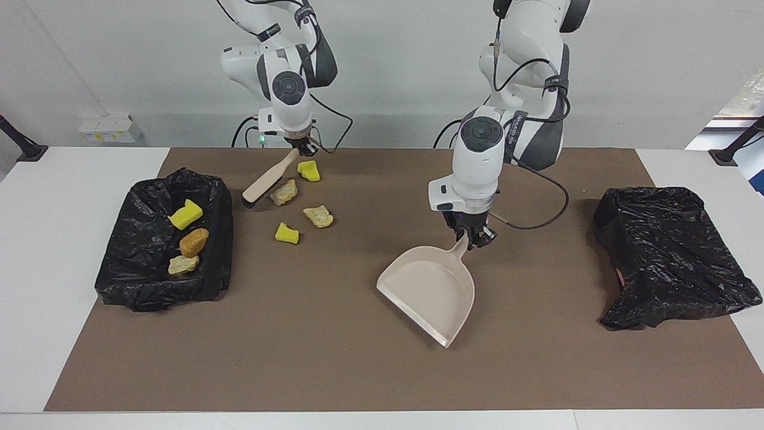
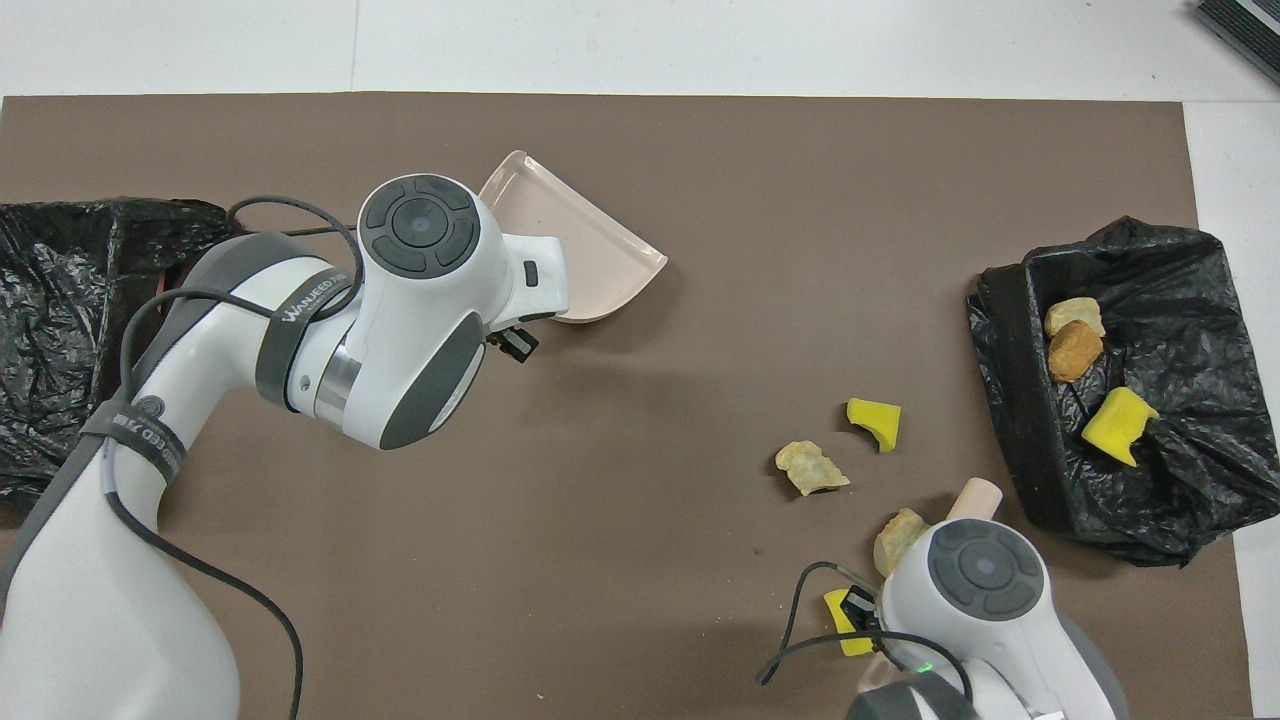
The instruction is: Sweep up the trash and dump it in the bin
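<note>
My right gripper [image 1: 305, 149] is shut on the end of a wooden brush [image 1: 267, 179]. Its bristle end slants down beside a beige lump [image 1: 284, 192], toward the bin [image 1: 119, 263]. More loose trash lies on the mat: a yellow chunk [image 1: 308, 171], a beige lump [image 1: 319, 216] and a yellow chunk [image 1: 287, 233]. The bin holds a yellow chunk [image 1: 185, 214], an orange-brown lump [image 1: 194, 242] and a beige lump [image 1: 182, 264]. My left gripper [image 1: 474, 239] is shut on the handle of the pink dustpan [image 1: 427, 286], mid-mat. In the overhead view the wrists hide both grippers.
A second black bag [image 1: 668, 251] sits at the left arm's end of the brown mat [image 1: 334, 370]. White table borders the mat on three sides. In the overhead view the dustpan [image 2: 590, 250] shows past the left wrist.
</note>
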Tool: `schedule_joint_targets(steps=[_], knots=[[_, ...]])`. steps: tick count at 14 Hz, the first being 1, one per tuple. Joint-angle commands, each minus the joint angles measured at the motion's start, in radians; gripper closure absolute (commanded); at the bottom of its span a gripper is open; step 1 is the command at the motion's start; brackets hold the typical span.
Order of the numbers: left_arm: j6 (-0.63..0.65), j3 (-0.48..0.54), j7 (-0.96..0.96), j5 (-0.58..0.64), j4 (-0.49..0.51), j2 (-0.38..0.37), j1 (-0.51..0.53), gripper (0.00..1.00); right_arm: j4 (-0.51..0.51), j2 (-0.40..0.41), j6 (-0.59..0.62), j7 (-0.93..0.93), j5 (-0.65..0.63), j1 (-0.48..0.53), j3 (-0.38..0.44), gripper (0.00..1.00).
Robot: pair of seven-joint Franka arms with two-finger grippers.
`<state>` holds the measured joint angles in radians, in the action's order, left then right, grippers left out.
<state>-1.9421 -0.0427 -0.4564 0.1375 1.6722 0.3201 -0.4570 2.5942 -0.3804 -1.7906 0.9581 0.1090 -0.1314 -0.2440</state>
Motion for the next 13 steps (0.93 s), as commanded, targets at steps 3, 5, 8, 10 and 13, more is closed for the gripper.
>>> schedule_joint_targets(steps=[3,5,8,10,13], knots=[[0.003,-0.003,-0.297,0.022,0.116,-0.074,-0.003,1.0,-0.006,0.061,-0.104,-0.143,0.09,0.015,-0.015,1.0],[-0.062,-0.008,-0.35,0.022,0.219,-0.13,-0.021,1.0,-0.113,0.168,-0.108,-0.147,0.107,0.009,-0.017,1.0],[-0.272,-0.008,-0.395,0.022,0.444,-0.235,-0.08,1.0,-0.244,0.286,-0.133,-0.147,0.118,0.007,-0.018,1.0],[-0.282,-0.009,-0.389,0.022,0.489,-0.263,-0.115,1.0,-0.336,0.363,-0.138,-0.147,0.164,-0.016,-0.017,1.0],[-0.285,-0.009,-0.328,0.016,0.498,-0.276,-0.17,1.0,-0.449,0.455,-0.161,-0.128,0.253,-0.071,-0.017,1.0]])
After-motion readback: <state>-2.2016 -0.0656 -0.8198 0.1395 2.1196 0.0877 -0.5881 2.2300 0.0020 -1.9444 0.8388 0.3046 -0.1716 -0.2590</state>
